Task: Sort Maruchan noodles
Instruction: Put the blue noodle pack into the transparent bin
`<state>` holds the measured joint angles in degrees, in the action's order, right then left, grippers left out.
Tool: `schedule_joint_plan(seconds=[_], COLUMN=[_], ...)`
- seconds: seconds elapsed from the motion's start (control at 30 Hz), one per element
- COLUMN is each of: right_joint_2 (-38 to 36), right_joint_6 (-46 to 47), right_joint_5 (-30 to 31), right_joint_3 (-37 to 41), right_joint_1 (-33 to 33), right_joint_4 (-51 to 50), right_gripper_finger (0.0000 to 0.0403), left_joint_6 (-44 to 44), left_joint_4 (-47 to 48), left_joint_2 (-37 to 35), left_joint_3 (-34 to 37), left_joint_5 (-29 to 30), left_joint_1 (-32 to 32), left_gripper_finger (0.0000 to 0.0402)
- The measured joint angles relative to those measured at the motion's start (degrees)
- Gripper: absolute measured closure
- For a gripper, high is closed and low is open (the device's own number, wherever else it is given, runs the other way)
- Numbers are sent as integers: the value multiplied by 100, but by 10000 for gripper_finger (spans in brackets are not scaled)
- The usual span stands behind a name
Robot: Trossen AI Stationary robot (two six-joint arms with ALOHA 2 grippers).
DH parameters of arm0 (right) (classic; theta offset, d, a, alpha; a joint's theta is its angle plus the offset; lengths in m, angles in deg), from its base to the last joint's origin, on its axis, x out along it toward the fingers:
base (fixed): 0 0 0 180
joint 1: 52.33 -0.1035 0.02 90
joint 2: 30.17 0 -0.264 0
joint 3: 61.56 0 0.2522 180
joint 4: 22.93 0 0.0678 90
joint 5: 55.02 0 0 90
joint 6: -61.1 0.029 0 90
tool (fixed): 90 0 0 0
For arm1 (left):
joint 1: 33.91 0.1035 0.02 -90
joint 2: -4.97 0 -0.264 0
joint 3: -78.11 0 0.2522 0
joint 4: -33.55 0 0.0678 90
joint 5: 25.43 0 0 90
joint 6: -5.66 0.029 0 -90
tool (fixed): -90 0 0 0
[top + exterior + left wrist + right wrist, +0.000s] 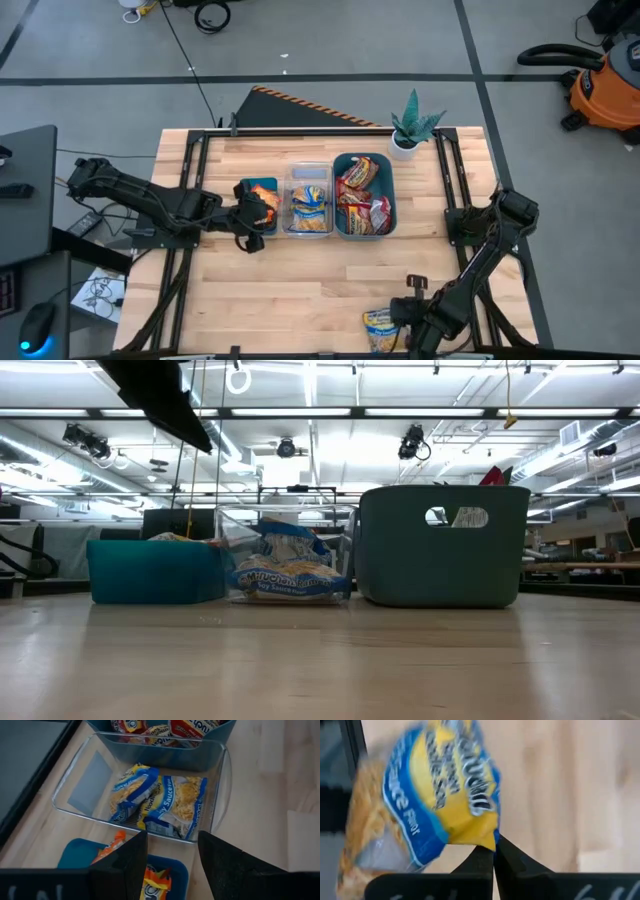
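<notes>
Right claw (493, 851): mine, pressed together on the corner of a blue packet (437, 795) — pinched at its edge, the rest of it hanging free.

Blue packet, place: at the worktop's (300, 290) near edge, right of centre (380, 328), well apart from the bins.

Left claw (170, 865): spread, empty, hovering over the small teal bin (258, 205) at the left end of the row.

Bins: three in a row across the middle — small teal bin, clear bin (309, 210), large teal bin (364, 195), touching or nearly so.

Contents: orange packets (152, 887) in the small teal bin; blue packets (160, 800) in the clear bin; red packets (362, 200) in the large teal bin.

Key relation: the clear bin lies away from my right claw, toward the far side of the worktop and somewhat to the left — the held packet matches its blue ones, so I judge that bin the goal.

Nearer arm: the left claw is closer to the clear bin, but the right one has the packet.

Packet axis: I cannot tell how its long side will sit against the bin's.

Risk: a corner pinch on crinkly plastic could slip or swing in the carry.
</notes>
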<state>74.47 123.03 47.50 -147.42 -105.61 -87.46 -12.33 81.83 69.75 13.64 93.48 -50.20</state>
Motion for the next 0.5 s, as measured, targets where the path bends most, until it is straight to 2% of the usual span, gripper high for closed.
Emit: schedule_joint_plan(seconds=[0.23, 0.37, 0.5], right_joint_2=[-562, -885, -1138], right_joint_6=[-186, -1069, -2167], right_joint_5=[1221, 1560, 1621], right_joint_3=[0, 0, 0], right_joint_1=[319, 643, 1116], right_joint_4=[160, 655, 1399], right_gripper_finger=[400, 400, 401], left_joint_6=[-412, -434, -693], left_joint_4=[-71, -183, -346], left_joint_2=[0, 0, 0], left_joint_3=[-1, -1, -1], left_joint_5=[-164, -228, -233], left_joint_1=[2, 2, 2], left_gripper_finger=[221, 221, 221])
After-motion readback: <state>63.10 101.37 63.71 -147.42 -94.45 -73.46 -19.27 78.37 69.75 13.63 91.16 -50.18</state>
